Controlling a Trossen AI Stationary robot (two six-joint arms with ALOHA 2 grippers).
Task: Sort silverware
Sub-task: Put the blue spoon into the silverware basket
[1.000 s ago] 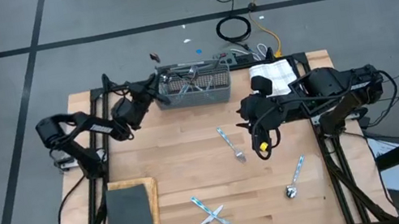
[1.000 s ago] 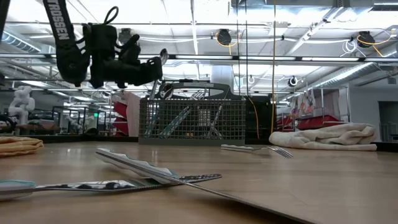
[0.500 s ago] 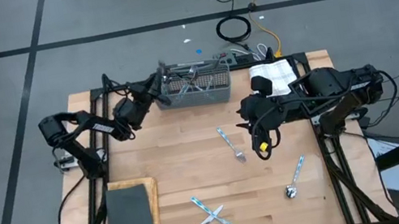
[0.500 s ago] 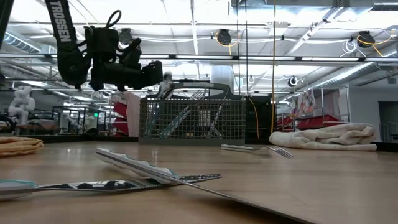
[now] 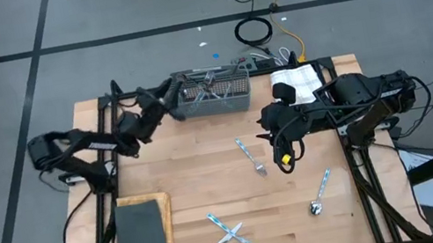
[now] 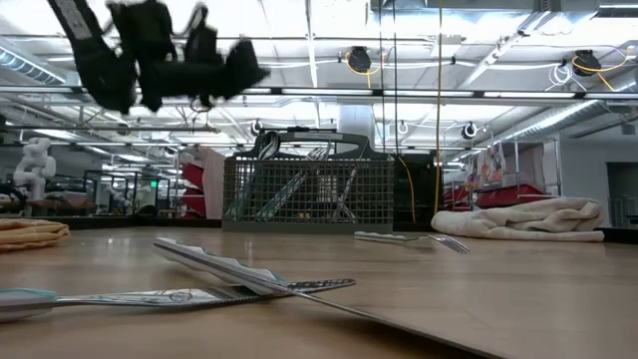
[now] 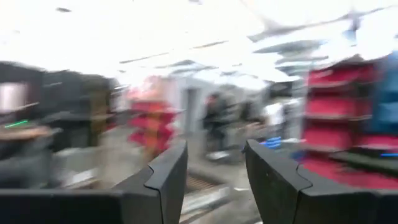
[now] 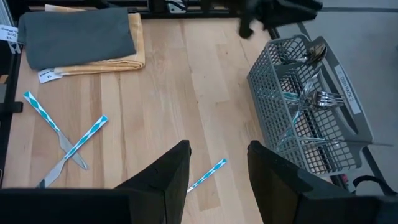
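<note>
At about eleven o'clock on the worktop (image 5: 208,176), just beside the near end of the grey mesh basket (image 5: 213,92), we see the left claw (image 5: 167,102) raised in the air with its jaws parted and nothing between them, which we judge fits a piece just dropped in. The basket already stands several pieces of silverware upright, handles down, so it is plainly the sorting target. Outward from there, the right claw (image 5: 286,156) hangs at roughly three o'clock, released and empty, poised near the fork (image 5: 251,157) lying at centre, likely its next pick. Further out, a spoon (image 5: 319,193) rests at four o'clock, and two crossed pieces (image 5: 229,235) lie at six o'clock. A dark folded cloth (image 5: 141,238) sits at seven o'clock, and a white towel (image 5: 297,83) at one o'clock.
</note>
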